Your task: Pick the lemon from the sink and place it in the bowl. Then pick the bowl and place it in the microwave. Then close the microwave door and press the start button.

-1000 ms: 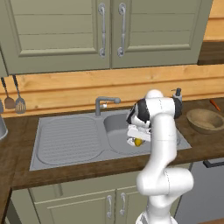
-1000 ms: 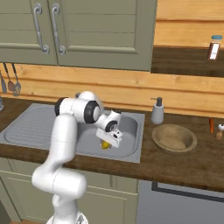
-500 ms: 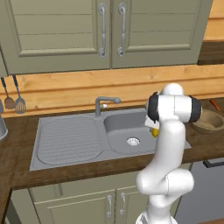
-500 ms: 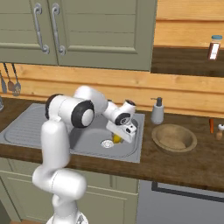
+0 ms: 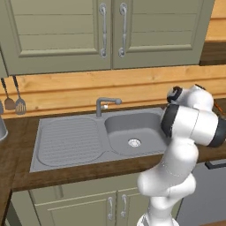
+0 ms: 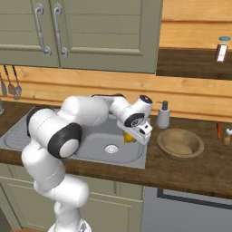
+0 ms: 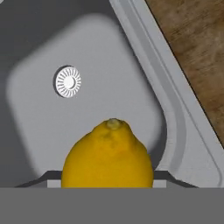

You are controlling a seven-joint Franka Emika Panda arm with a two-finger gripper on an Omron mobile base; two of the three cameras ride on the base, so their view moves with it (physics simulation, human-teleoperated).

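My gripper is shut on the yellow lemon, holding it above the right part of the grey sink, near the basin's right rim. In the hand view the lemon sits close between the fingers, with the sink basin and its drain below. The tan wooden bowl stands empty on the counter just right of the sink, a short way right of the lemon. From the left base camera my arm covers the hand, and the sink shows empty. The microwave and its door are out of view.
A grey soap dispenser stands behind the bowl by the wall. The tap rises behind the basin, and the ribbed draining board lies to its left. Utensils hang on the wall at left. Green cabinet doors hang overhead.
The arm has swung right and lifted the lemon off the basin floor to near the sink's right rim, closer to the bowl. The grip stayed shut on it.
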